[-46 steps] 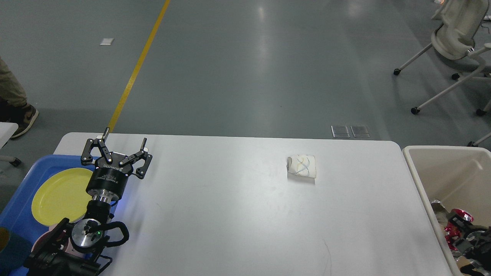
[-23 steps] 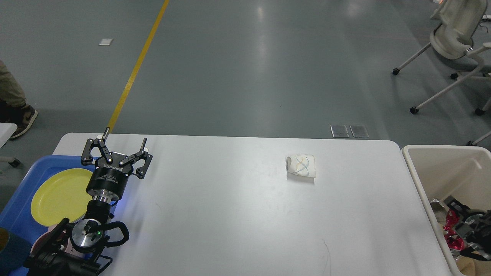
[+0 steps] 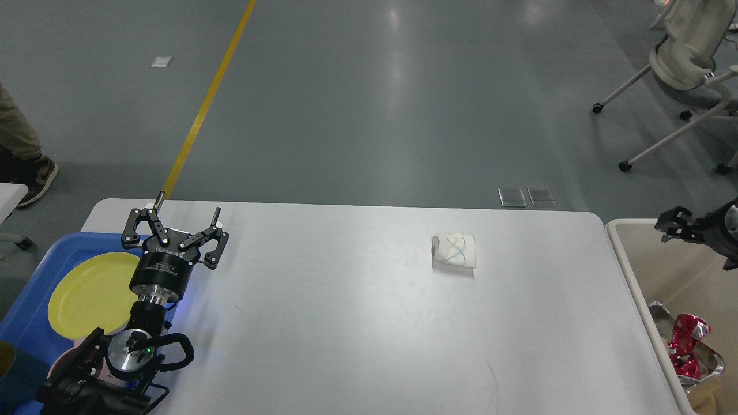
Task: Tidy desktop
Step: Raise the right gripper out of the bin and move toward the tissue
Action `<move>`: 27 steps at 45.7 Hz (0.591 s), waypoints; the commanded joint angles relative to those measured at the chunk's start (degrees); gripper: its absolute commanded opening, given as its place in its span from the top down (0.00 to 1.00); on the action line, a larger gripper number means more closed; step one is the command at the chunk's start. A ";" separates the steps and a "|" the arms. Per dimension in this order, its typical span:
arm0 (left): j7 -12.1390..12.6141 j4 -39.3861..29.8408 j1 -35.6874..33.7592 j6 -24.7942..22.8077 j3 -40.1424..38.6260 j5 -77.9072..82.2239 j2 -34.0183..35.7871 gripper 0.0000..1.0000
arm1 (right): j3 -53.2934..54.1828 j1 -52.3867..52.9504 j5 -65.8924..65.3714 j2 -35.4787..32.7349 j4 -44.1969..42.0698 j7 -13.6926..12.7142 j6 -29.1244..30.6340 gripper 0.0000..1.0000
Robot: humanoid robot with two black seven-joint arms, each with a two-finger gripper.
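The white desktop (image 3: 357, 323) fills the middle of the head view. A small crumpled white paper item with blue and yellow lines (image 3: 454, 249) lies on it right of centre, toward the far edge. My left gripper (image 3: 189, 206) hovers over the desktop's far left corner beside the blue tray, open, with nothing between its fingers. My right gripper (image 3: 673, 225) enters from the right edge above the beige bin's far left rim. It is dark and partly cut off, so its fingers cannot be told apart. Neither gripper is near the paper item.
A blue tray (image 3: 34, 323) at the left holds a yellow plate (image 3: 92, 294). A beige bin (image 3: 640, 288) stands against the desktop's right edge with a red and silver foil wrapper (image 3: 686, 346) inside. Office chairs (image 3: 686, 63) stand on the floor at the far right.
My right gripper has risen from low in the bin's near end to above its far rim. The foil wrapper now lies uncovered in the bin. The left arm has not moved.
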 commanded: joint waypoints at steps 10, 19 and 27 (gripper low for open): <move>0.00 0.00 0.00 0.00 0.00 0.01 -0.01 0.04 | -7.09 30.34 0.18 14.06 11.85 -0.02 29.20 0.00; 0.00 0.00 0.00 0.00 0.00 0.01 -0.01 0.04 | -2.52 42.73 0.44 17.23 19.66 0.06 35.35 0.00; 0.00 0.00 0.00 0.00 0.00 0.01 -0.01 0.04 | 5.30 53.11 0.53 18.29 34.08 0.06 35.35 0.00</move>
